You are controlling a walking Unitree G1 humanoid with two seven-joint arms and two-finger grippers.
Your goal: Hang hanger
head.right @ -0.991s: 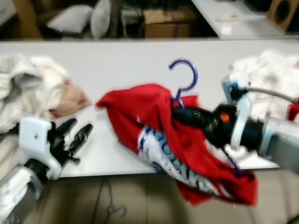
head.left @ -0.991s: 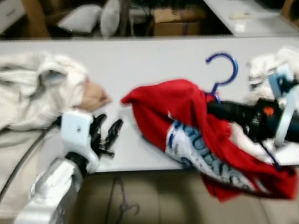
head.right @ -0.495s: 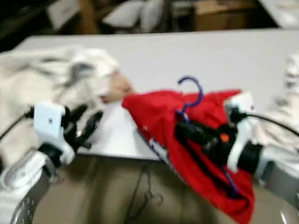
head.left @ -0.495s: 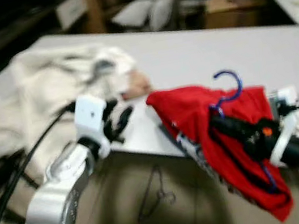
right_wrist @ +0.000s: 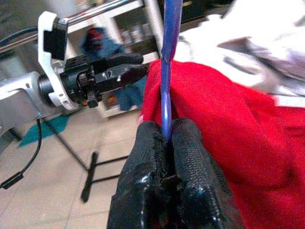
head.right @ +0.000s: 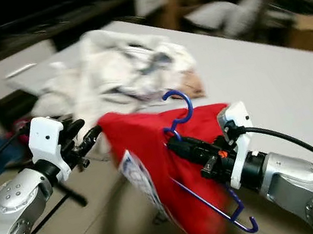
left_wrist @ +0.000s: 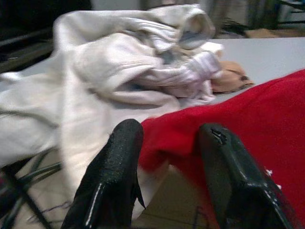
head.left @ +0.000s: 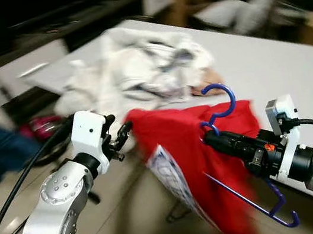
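One right tool (right_wrist: 167,138) pinching blue hanger (head.left: 220,119), hook up, red shirt (head.left: 196,158) draped, left tool (left_wrist: 169,157) released

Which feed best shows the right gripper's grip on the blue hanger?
The right wrist view: the right gripper is shut on the blue hanger in close-up. The eye views show the hanger's hook and the red shirt draped on it. The left wrist view shows red cloth.

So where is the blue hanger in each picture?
Left eye view: the blue hanger is in the middle, its hook sticking up above the red shirt.
Right eye view: middle again, hook up, held by the right tool.
Left wrist view: not in it.
Right wrist view: a blue rod rising from the shut fingers.
Shared landmark: the red shirt.
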